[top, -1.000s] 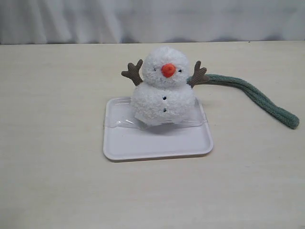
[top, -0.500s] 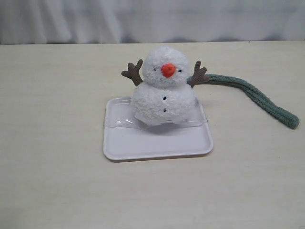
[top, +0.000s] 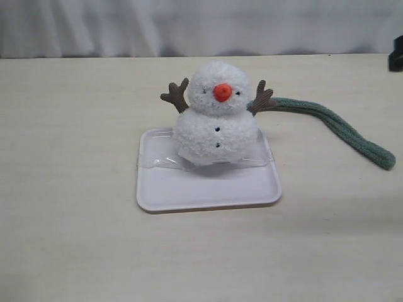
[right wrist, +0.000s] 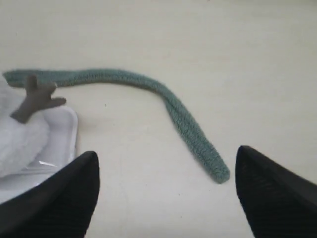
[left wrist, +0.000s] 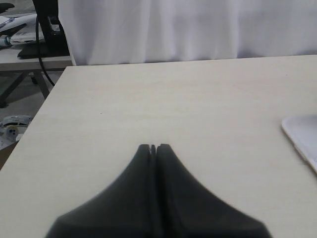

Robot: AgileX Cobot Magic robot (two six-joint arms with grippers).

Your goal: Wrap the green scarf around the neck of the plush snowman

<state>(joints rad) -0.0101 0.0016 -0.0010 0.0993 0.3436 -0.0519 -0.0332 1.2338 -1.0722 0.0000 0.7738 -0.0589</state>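
Reach favours the right hand (right wrist: 167,153), spread wide toward the green scarf (right wrist: 183,116), whose length trails across the surface (top: 75,239) from behind the plush snowman (top: 216,126) (left hand (left wrist: 153,147) closed, opposite side).

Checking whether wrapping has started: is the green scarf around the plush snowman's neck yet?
No; the green scarf lies stretched along the table beside the plush snowman, with none of it circling the neck.
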